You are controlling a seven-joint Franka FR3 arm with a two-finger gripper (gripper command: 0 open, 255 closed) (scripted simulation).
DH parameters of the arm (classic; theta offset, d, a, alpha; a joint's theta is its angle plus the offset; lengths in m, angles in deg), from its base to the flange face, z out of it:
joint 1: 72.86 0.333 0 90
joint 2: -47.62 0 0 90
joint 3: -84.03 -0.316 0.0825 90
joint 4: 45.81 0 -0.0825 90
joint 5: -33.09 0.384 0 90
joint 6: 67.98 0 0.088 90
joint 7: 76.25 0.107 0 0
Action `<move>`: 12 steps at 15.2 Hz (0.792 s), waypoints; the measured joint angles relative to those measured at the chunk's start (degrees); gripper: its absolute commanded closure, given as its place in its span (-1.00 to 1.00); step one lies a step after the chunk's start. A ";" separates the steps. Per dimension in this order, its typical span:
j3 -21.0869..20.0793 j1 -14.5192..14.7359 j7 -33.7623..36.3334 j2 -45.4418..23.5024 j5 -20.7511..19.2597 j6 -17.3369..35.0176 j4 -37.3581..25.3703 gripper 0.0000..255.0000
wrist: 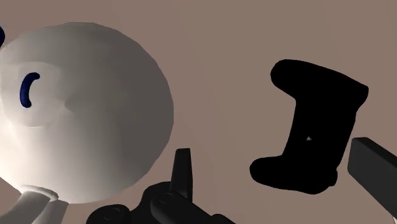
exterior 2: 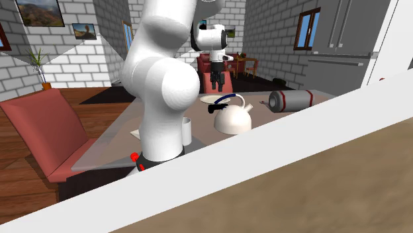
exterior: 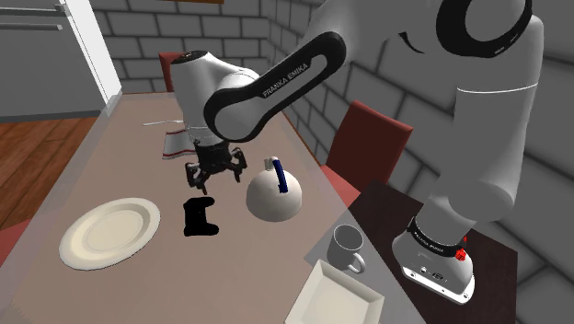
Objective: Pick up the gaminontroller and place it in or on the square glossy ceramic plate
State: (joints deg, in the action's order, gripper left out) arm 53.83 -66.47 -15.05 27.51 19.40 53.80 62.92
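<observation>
Your all-black two-finger gripper (exterior: pixel 217 173) hangs above the taupe table (exterior: pixel 110 156) with its fingers spread apart, clasping nothing. In the wrist view the flat black game controller (wrist: pixel 312 133) lies on the table below the hand. It sits closer to one finger (wrist: pixel 372 167) than to the other and is not clasped between them.

In the shoulder view the controller (exterior: pixel 200 218) lies just on the near side of the gripper. A round cream plate (exterior: pixel 109 232) is at its left and a round white kettle with a dark blue handle (exterior: pixel 274 193) is at its right.

The square glossy white plate (exterior: pixel 335 296) sits at the table's near edge, toward the shoulder view's right, well apart from the controller. A white mug (exterior: pixel 348 247) stands just beyond it. On the far side of the gripper, a grey cylinder with red bands (exterior: pixel 175 144) lies on the table.

In the second exterior view, the grey cylinder lies on its side to the right of the kettle (exterior 2: pixel 231 116).
</observation>
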 measured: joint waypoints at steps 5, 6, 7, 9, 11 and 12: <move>2.79 5.27 5.80 -12.60 -4.30 -1.48 -11.53 -1.00; 3.29 6.12 6.55 -14.66 -4.72 -1.89 -13.63 -1.00; 3.84 7.15 7.28 -17.06 -5.17 -2.49 -16.34 -1.00; 5.04 10.06 9.03 -23.03 -6.09 -4.19 -23.40 -1.00; 5.70 11.12 9.48 -25.97 -6.43 -4.82 -26.71 -1.00; 5.88 11.22 9.59 -26.55 -6.56 -4.50 -26.90 -1.00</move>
State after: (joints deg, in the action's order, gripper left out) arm 59.71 -55.25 -5.46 0.96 12.83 49.30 36.02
